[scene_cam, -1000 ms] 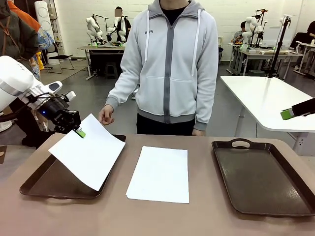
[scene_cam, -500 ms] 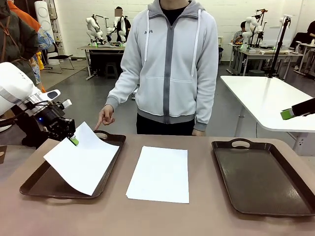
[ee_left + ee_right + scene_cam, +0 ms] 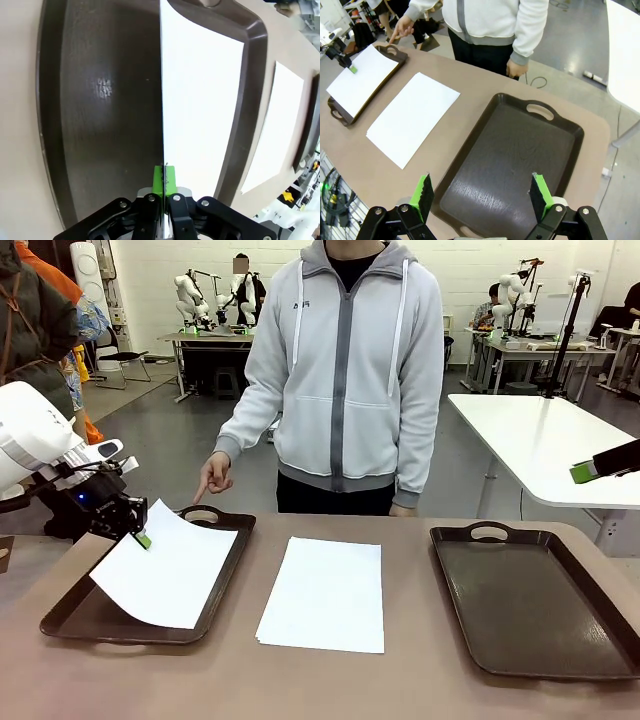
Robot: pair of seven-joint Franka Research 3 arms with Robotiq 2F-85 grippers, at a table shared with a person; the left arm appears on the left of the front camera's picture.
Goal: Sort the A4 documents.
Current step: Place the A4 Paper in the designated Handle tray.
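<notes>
My left pincer (image 3: 143, 539) is clamped on the edge of one paper sheet (image 3: 165, 565), which tilts over the left tray (image 3: 70, 618) at the desk's left edge. The paper stack (image 3: 325, 592) lies flat mid-desk. My right pincer (image 3: 480, 179) is wide open and empty above the right tray (image 3: 520, 145).

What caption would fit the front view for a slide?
Left gripper holds an A4 sheet by its edge over the left tray; a person's hand points nearby.
</notes>
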